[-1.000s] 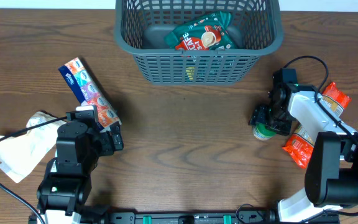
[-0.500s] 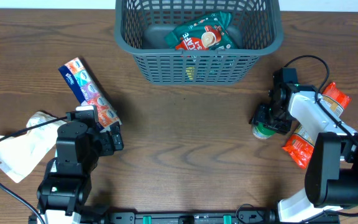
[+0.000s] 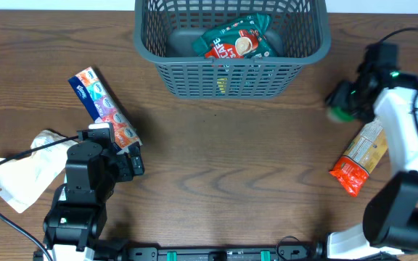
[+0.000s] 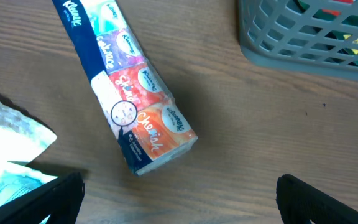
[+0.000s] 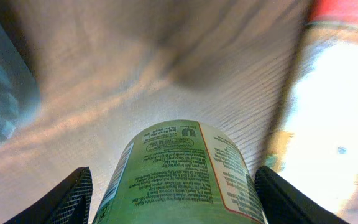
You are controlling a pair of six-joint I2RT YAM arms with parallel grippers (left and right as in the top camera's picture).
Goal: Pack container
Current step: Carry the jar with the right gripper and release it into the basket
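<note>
Your right pincer (image 5: 174, 186) is closed on a smooth cylindrical can (image 5: 179, 168) with a glossy green-and-white printed label, one ribbed dark finger (image 5: 73, 196) pressed to each side of it. From overhead it sits to the right of the container (image 3: 187, 78), near its front right corner, though the can is only a green blur there. The container stands at the far middle of the wood-grain desk (image 3: 223, 159): a dark grey plastic rectangular basket with lattice-grid walls and a thick rim, holding crinkled foil packets (image 3: 238, 38) in green and red. Your left pincer (image 4: 179, 199) is spread wide with nothing between its fingers, well above the desk at the near left. Just ahead of it lies a long, soft-wrapped pack of Kleenex tissues (image 4: 129, 106), set diagonally and printed in blue, purple and orange bands. A flat white pouch (image 3: 20, 174) lies at the left edge, and a long packet with an orange-red end (image 3: 358, 156) lies on the right.
</note>
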